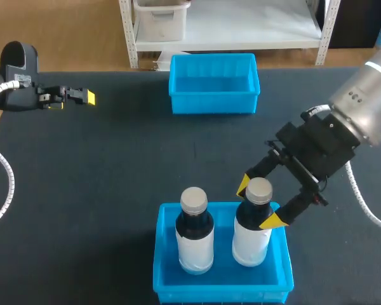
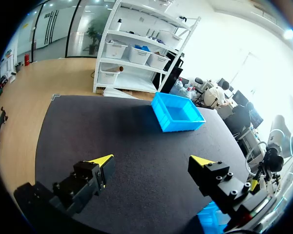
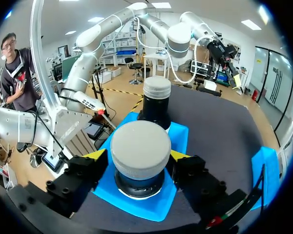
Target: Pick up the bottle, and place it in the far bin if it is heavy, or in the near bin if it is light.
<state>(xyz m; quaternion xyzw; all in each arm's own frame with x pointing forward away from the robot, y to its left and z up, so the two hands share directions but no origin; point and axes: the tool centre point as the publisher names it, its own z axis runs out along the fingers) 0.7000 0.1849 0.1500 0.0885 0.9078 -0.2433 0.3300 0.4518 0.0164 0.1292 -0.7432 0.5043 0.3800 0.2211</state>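
**Finding.** The right claw [image 1: 258, 203] is opening around the bottle [image 1: 251, 241] at the neck, just under its grey cap. One yellow tip sits on each side. The bottle stands upright in the right half of the near bin [image 1: 160, 267], at the lower middle of the head view. Whether its base rests on the bin floor or hangs just above it cannot be told.

**Step in hand, as judged.** The bottle is being let go in the near bin, the place for a light one. To do this well, the base should be seated flat as the grip is let go. The claw should then open only a little and withdraw along the bottle's axis, so that the cap is not caught and the bottle is not tipped.

**Surroundings.** A second bottle [image 1: 195, 241] stands upright in the left half of the same bin, just beside the first and apart from it. It is the nearest obstacle to the inner yellow tip. The bin's right wall lies close under the outer tip. The far bin [image 1: 213, 101] sits at the upper middle with nothing seen in it. The left claw [image 2: 151, 162] is spread wide and holds nothing. In the head view it is at the upper left, over the dark tabletop [image 1: 114, 190] and well apart from both bins.
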